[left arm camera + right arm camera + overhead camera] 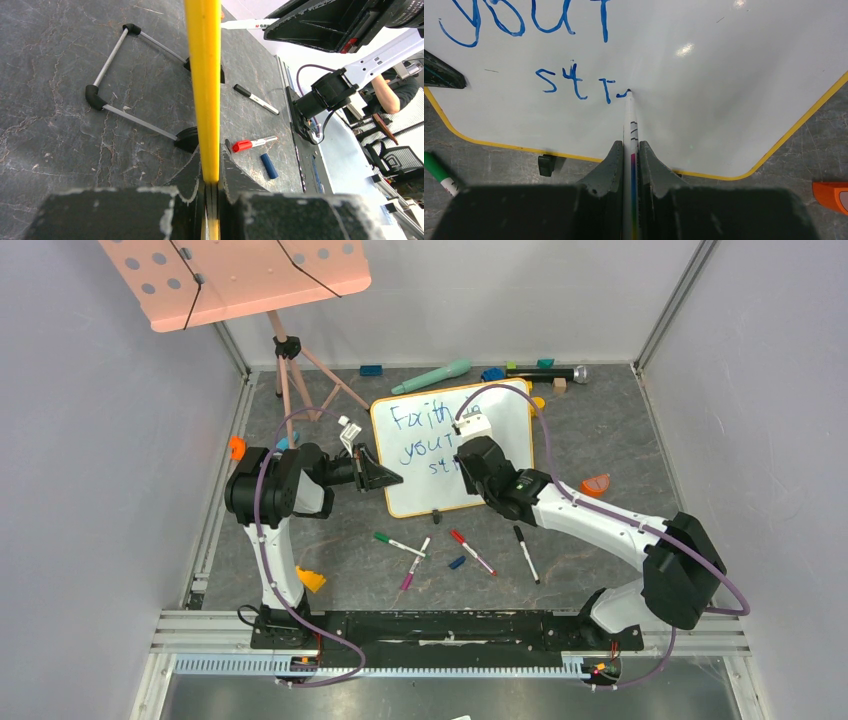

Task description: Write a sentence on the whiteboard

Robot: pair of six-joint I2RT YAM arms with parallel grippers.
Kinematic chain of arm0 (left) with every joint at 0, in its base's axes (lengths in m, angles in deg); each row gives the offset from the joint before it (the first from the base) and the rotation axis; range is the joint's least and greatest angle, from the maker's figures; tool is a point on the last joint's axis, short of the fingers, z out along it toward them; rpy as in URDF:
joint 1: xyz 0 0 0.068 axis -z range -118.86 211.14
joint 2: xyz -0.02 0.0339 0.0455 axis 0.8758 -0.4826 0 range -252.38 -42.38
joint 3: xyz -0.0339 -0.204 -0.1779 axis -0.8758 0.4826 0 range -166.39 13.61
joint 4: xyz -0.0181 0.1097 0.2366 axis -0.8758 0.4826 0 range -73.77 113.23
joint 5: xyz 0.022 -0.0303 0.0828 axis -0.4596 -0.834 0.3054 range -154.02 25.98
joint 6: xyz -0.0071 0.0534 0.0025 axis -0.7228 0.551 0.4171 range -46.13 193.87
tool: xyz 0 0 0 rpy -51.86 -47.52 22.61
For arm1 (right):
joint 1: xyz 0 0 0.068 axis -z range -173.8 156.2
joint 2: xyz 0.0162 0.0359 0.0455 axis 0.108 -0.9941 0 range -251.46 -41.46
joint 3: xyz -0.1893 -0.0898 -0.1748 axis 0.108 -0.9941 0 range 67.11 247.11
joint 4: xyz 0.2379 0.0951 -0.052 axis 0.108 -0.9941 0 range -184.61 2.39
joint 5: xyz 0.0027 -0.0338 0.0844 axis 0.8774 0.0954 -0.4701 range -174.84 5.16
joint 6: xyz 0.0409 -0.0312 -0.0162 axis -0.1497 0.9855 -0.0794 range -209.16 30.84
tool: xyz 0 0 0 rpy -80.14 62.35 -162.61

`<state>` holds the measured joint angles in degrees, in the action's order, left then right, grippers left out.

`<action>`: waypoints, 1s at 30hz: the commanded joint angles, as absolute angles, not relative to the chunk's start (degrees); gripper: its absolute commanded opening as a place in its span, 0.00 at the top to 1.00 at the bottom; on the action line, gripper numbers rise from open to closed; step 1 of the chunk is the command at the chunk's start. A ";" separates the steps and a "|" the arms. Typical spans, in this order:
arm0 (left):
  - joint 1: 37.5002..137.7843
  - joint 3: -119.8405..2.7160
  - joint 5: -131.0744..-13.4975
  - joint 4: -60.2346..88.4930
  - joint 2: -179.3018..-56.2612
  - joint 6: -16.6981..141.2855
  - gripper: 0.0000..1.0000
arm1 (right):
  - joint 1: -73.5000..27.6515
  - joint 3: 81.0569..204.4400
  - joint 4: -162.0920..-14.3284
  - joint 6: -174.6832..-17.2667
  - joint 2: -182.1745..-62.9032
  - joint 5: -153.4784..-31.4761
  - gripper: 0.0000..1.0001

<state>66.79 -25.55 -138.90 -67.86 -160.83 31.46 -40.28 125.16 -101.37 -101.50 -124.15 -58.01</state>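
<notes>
Standing propped on the grey table [600, 420], the whiteboard [415, 485] is steadied at its left edge, where the yellow frame is pinched between the jaws of the left gripper [211, 172]. A marker [630, 115] is clamped in the right gripper [631, 150], its tip pressed to the board. Of the sentence [574, 82], "Faith" and "your" are written, and the third line is only begun, at "str". The rest of that word is judged to be left.
</notes>
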 commanded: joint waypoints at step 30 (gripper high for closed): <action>67.40 -25.82 -142.40 -72.98 -159.68 37.30 0.98 | -39.71 123.97 -101.08 -101.73 -121.67 -56.40 1.00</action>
<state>66.79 -25.55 -138.90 -67.86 -160.83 31.46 -40.23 121.75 -101.07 -101.78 -122.71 -59.25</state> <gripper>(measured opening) 0.100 0.124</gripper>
